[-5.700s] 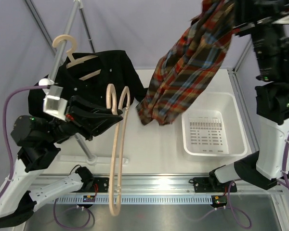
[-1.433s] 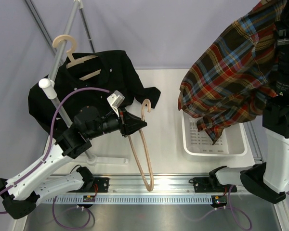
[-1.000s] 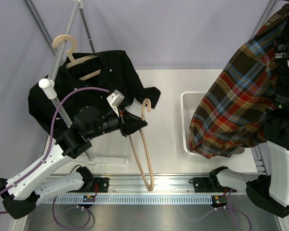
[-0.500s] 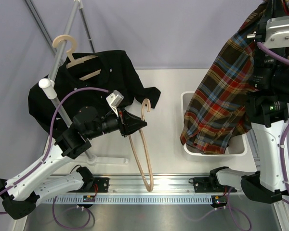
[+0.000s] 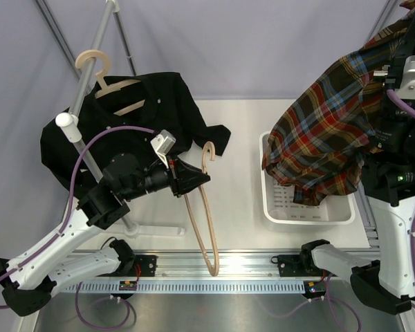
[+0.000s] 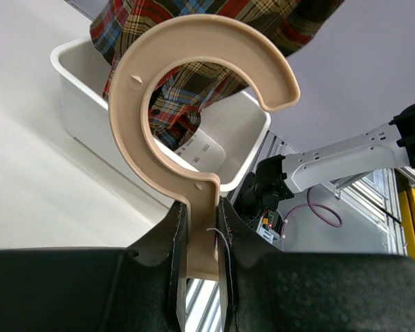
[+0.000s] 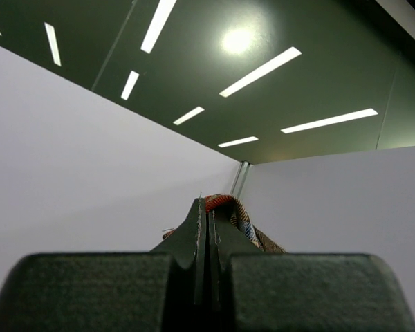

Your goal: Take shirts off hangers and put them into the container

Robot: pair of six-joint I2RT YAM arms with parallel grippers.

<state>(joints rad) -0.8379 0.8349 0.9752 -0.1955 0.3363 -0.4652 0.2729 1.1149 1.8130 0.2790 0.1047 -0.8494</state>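
Note:
The plaid shirt (image 5: 325,138) hangs bunched from high at the upper right, its lower folds drooping into the white container (image 5: 308,218). My right gripper (image 7: 207,211) points upward and is shut on a fold of that shirt (image 7: 229,203). My left gripper (image 5: 202,177) is shut on the neck of a bare wooden hanger (image 5: 206,221), which dangles over the table's middle. In the left wrist view the hanger's hook (image 6: 207,31) curls above the left gripper (image 6: 199,214), with the container (image 6: 104,124) and plaid shirt (image 6: 167,12) behind. The black shirt (image 5: 145,111) stays on the other hanger (image 5: 114,86).
The grey metal rail (image 5: 90,69) slants across the left side, and its foot (image 5: 155,228) rests on the table. An aluminium mounting strip (image 5: 214,260) runs along the near edge. Frame posts (image 5: 346,131) stand just behind the container.
The right arm has swung the plaid shirt to the right, so it now droops into the container instead of hanging beside it. The left arm and hanger moved down and to the right.

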